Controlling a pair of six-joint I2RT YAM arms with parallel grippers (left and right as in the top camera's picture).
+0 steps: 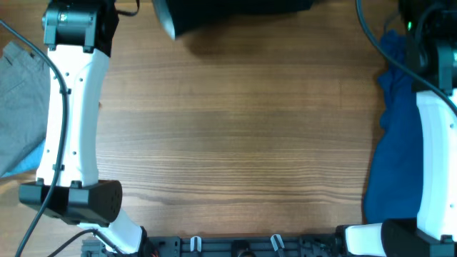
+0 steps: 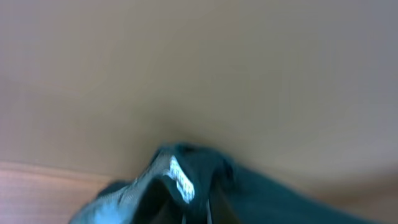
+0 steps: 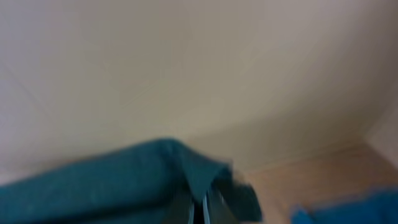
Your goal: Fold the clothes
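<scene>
A dark teal garment (image 1: 228, 14) hangs at the far top edge of the overhead view, mostly cut off by the frame. In the left wrist view, my left gripper (image 2: 196, 218) is shut on a bunched edge of this garment (image 2: 186, 180), which shows a white label. In the right wrist view, my right gripper (image 3: 199, 214) is shut on another edge of the same garment (image 3: 112, 180), which stretches off to the left. Both wrist views are blurred. Neither gripper's fingers show in the overhead view; only the arms do.
A pile of blue clothes (image 1: 396, 143) lies along the right side of the wooden table (image 1: 235, 128), partly under the right arm. A grey garment (image 1: 18, 107) lies at the left edge behind the left arm. The arm bases stand at the front edge.
</scene>
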